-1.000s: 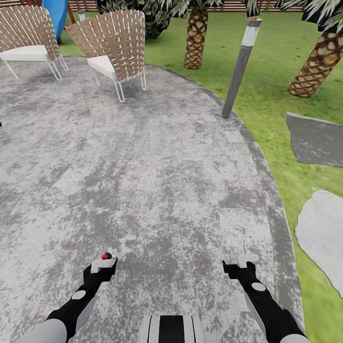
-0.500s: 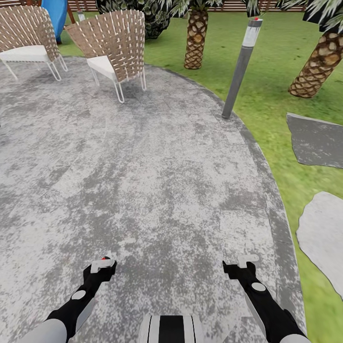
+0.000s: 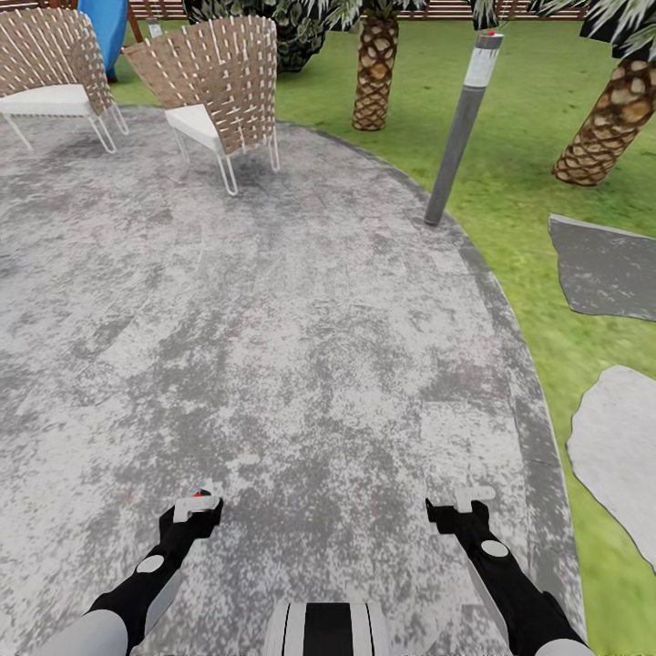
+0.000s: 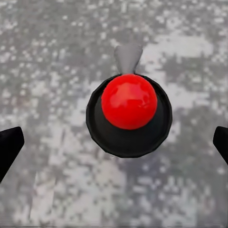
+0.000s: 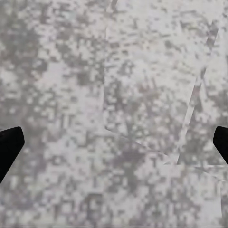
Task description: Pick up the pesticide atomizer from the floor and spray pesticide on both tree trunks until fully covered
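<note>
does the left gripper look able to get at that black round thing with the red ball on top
Probably yes: the left gripper is open, fingertips on either side of the black round thing with the red ball, with nothing between them above the mottled grey paving.

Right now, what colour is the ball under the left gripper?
Bright red ball, sitting on a black round base; clearest in the left wrist view.

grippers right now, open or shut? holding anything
Left gripper: open, holding nothing; it hangs over the red-topped atomizer on the paving.
Right gripper: open, empty, over bare paving.
</note>
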{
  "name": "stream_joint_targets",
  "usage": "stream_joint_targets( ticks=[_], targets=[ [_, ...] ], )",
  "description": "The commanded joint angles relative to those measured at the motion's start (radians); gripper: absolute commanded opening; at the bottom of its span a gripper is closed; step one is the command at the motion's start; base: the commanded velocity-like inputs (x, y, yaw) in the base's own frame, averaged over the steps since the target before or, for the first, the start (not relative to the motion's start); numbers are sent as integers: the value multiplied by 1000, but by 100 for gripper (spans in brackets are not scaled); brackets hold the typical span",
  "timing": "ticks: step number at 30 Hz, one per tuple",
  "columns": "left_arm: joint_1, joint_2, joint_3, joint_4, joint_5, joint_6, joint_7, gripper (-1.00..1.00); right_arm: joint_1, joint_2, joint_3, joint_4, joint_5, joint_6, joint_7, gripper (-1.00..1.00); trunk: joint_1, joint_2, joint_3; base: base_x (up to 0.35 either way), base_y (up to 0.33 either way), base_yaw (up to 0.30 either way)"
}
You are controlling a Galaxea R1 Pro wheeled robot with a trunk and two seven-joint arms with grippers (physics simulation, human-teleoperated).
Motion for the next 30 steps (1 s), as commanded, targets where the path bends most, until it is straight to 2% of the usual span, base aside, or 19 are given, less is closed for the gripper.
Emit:
stream_joint_targets(
  ticks=[1,30],
  targets=[
    [0,0,-1,1,6,-3,-1,100,0,0,0,-1,6,4,-2,100,0,0,-5,0,0,0],
    [6,0,-1,-1,6,-3,-1,100,0,1,1,-1,6,4,-2,100,1,-1,-8,0,0,-14]
  ],
)
